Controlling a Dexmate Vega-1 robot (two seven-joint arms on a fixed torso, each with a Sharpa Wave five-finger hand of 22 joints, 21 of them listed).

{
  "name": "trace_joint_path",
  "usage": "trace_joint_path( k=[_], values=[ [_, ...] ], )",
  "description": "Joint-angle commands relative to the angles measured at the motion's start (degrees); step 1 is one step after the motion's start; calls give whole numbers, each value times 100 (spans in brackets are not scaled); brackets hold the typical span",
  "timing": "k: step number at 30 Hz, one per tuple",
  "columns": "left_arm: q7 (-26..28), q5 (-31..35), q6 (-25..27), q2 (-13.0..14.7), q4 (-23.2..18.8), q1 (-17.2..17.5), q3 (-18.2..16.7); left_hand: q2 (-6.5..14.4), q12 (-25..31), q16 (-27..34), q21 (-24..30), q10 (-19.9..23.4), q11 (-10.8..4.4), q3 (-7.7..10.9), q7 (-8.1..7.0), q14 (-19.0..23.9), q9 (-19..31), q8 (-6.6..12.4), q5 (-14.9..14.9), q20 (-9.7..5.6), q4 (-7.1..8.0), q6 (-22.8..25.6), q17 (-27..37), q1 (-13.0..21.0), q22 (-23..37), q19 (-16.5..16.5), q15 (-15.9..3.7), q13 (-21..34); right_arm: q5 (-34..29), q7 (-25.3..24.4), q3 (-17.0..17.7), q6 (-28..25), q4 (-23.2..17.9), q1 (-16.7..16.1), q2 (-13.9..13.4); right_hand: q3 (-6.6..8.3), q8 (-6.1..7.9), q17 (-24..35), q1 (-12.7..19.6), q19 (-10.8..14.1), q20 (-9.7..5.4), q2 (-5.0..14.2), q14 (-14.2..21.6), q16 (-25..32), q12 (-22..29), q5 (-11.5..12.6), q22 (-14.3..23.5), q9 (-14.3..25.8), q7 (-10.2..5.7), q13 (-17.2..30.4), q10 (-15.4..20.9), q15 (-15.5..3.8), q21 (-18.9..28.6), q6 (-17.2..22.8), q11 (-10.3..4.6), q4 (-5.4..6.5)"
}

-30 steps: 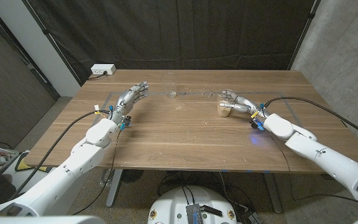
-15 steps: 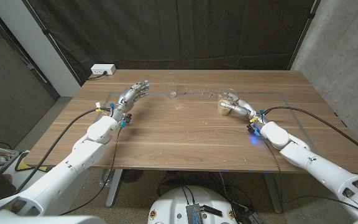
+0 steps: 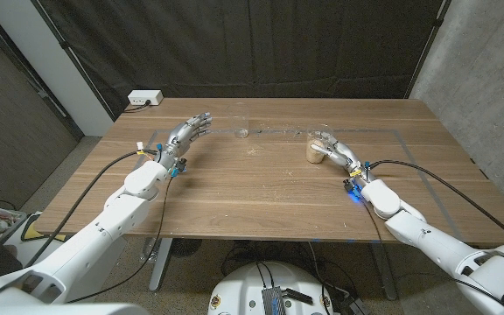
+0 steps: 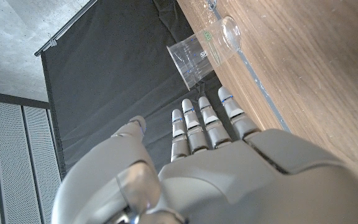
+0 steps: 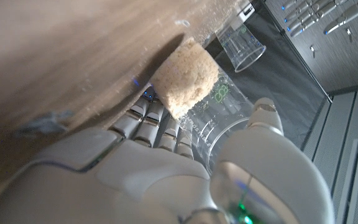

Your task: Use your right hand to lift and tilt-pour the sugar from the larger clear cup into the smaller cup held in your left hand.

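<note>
Right hand (image 3: 329, 149) of mine wraps around the larger clear cup (image 5: 194, 87) of sugar, which stands on the tabletop (image 3: 261, 188). Left hand (image 3: 189, 133) is spread and empty, near the smaller cup (image 3: 242, 132), not holding it. I'd firm the grip low and lift straight before tilting.

Lab or test bay, pretty clearly. Brown wooden table (image 3: 261, 179) marked out with blue tape outline (image 3: 414, 140), backed by black curtain backdrop (image 3: 261, 44). Bare grey concrete wall (image 3: 484, 70) seen at side, white power strip (image 3: 145, 98) left on table.
</note>
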Motion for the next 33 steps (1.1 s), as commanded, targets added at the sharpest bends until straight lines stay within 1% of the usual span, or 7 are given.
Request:
trace_joint_path(
  k=[1, 3, 6, 10, 16, 22, 33],
  values=[
    [-61, 18, -28, -38, 130, -100, 51, -38, 2, -11, -12, 50, -12, 13, -33, 41, 6, 29, 20, 1, -6, 31, 25, 31, 32, 4, -226, 32, 266, 1, -13, 672, 824, 133, 442, -22, 83, 207, 131, 97, -9, -5, 31, 133, 139, -32, 43, 76, -34, 182, 10, -980, 44, 78, -41, -43],
    [-68, 29, -37, -42, 154, -110, 62, -45, 1, -12, -14, 49, -15, 12, -34, 39, 5, 29, 20, -1, -11, 30, 25, 34, 32, 0, -228, 32, 281, 3, 2, 603, 664, 87, 385, -31, 107, 268, 153, 104, -17, -4, 29, 171, 176, -41, 53, 97, -32, 236, -4, -979, 51, 97, -41, -42],
    [-77, 54, -49, -46, 196, -126, 82, -62, 0, -12, -15, 52, -29, 13, -34, 45, 4, 29, 22, 2, -26, 32, 24, 46, 31, -1, -231, 34, 271, -51, 59, 191, -25, -127, 143, -43, 128, 336, 176, 106, -14, -4, 16, 210, 219, -50, 64, 120, -40, 296, -16, -976, 55, 101, -38, -41],
    [-30, 144, -22, -19, 208, -138, 116, -84, -6, -16, -16, 46, -25, 14, -28, 41, 3, 25, 24, -1, -47, 26, 22, 64, 31, -3, -233, 35, 344, -27, 168, -622, -1081, -418, -242, -66, 170, 446, 205, 155, -12, -10, 3, 275, 295, -67, 81, 157, -34, 389, -15, -975, 81, 131, -9, -36],
    [-88, 135, -51, -36, 326, -170, 139, -109, -12, -22, -17, 39, -39, 24, -49, 35, 1, 22, 29, -9, -84, 20, 19, 101, 31, -3, -255, 36, 545, 182, 295, -1476, -2032, -610, -620, -82, 210, 573, 275, 256, -21, -15, 4, 355, 394, -88, 91, 198, 0, 489, 25, -992, 124, 145, 42, -47],
    [-118, 206, -29, -7, 401, -220, 187, -123, -15, -25, -19, 40, -56, 32, -44, 31, 0, 19, 33, -4, -108, 13, 17, 127, 31, -5, -273, 38, 666, 307, 356, -2011, -2488, -648, -773, -89, 263, 685, 360, 308, -26, -15, -10, 419, 458, -111, 97, 236, 31, 571, 14, -995, 145, 192, 83, -61],
    [-175, 409, -72, 83, 482, -309, 278, -151, -19, -36, -21, 47, -64, 58, -85, 18, -1, 11, 39, -11, -173, -8, 12, 200, 33, -10, -291, 40, 749, 355, 441, -2280, -2734, -640, -839, -92, 322, 819, 468, 357, -49, -3, 1, 505, 548, -145, 105, 282, 50, 662, 45, -1004, 167, 235, 114, -70]
  ],
)
